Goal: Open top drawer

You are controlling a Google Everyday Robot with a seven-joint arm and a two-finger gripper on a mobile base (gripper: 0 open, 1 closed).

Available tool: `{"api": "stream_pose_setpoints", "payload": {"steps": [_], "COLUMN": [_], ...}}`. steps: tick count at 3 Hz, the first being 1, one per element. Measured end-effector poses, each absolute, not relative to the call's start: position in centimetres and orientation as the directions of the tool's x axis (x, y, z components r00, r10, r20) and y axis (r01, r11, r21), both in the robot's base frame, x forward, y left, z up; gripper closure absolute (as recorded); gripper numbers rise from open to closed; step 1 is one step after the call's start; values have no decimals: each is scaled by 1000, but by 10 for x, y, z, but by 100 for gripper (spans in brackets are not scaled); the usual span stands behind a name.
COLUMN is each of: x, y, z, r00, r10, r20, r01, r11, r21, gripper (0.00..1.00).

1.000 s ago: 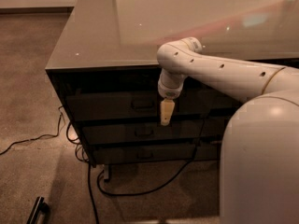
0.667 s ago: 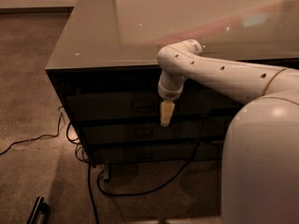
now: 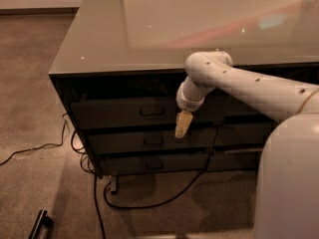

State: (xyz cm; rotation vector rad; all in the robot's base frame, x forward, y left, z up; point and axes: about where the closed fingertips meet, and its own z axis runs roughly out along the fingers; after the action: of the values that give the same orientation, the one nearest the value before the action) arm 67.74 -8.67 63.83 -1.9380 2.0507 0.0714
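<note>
Top drawer (image 3: 112,114): sitting closed under the desktop (image 3: 149,29), long axis running left–right, front facing the camera.
Gripper (image 3: 183,124): hanging downward just right of the handle (image 3: 152,112); grip state cannot be told.

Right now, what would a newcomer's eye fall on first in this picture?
The big white arm stands out first, reaching from the right across the dark cabinet. Its hand hangs in front of the top drawer, just right of the handle and a little lower. Black cables lie on the floor below.
</note>
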Motion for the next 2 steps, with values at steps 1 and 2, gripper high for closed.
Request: {"api": "stream_pose_setpoints", "payload": {"steps": [1,2], "x": [671,668], "y": [-95,-96], "z": [630,629], "r00": [2,-1], "r10": [-925,-909], "r20": [-379,-417], "r01": [-990,-992], "r11": [52,54], "r21": [-133,-116], "gripper": [26,49]}}
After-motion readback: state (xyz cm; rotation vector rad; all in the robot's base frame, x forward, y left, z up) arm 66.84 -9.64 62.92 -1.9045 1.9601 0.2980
